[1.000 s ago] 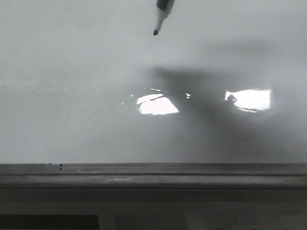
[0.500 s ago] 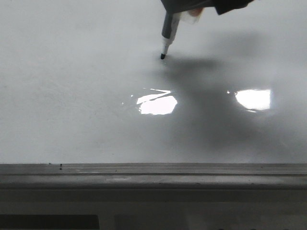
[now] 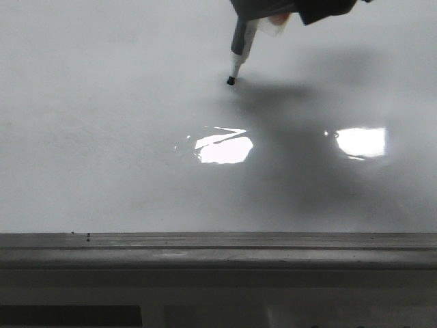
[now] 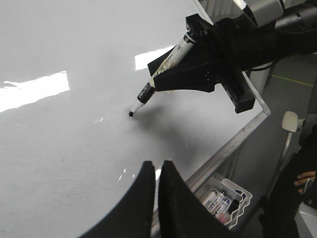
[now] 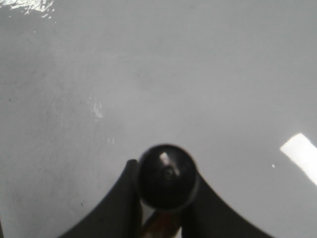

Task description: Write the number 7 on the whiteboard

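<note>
The left end effector [image 4: 157, 171] hangs low over the whiteboard [image 3: 102, 116], its two dark fingers [image 4: 141, 193] pressed almost together with only a thin gap and nothing between them. The whiteboard is big, flat and shiny pale grey, with bright spots of light on it and a grey metal edge along the near side. No pen line shows on it, so the number 7 is not there yet. The marker [image 4: 161, 74] is tilted, with its black tip down on the board and its back end up toward the right. The right end effector [image 4: 208, 62] reaches in from the right side and pinches the marker. A white tray [image 4: 225, 198] with more pens sits below the board's edge.
</note>
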`<state>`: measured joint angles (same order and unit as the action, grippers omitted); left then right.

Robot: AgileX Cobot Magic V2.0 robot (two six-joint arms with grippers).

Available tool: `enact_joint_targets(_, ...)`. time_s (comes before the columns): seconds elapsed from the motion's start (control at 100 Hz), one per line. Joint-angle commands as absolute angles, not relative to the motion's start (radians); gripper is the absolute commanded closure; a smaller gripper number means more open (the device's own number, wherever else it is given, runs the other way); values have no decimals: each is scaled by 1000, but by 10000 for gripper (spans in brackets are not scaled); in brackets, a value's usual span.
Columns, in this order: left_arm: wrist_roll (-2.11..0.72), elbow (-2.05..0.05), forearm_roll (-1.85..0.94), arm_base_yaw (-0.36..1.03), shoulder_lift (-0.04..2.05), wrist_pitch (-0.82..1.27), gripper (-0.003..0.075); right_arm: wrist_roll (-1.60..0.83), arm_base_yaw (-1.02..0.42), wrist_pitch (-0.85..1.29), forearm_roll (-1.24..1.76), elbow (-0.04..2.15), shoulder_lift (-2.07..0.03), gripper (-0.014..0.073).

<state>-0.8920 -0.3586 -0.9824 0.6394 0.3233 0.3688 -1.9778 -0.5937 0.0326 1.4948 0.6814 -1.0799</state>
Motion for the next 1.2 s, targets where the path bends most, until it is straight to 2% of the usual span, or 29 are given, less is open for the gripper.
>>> enact_joint_targets(0.0, -882, -388, -1014, 641, 331, 330, 741, -1996, -580, -106, 1510, 679, -1061, 665)
enact_joint_targets(0.23, -882, -388, -1014, 641, 331, 330, 741, -1996, -580, -211, 1525, 616, -1024, 665)
enact_joint_targets(0.77, -882, -388, -1014, 641, 331, 332, 741, -2000, -580, -282, 1580, 604, -1017, 665)
enact_joint_targets(1.06, -882, -388, -1014, 641, 331, 332, 741, -2273, -580, -362, 1843, 604, -1017, 665)
enact_joint_targets(1.19, -882, -388, -1014, 641, 331, 332, 741, -2293, -580, -349, 1861, 603, -1017, 665)
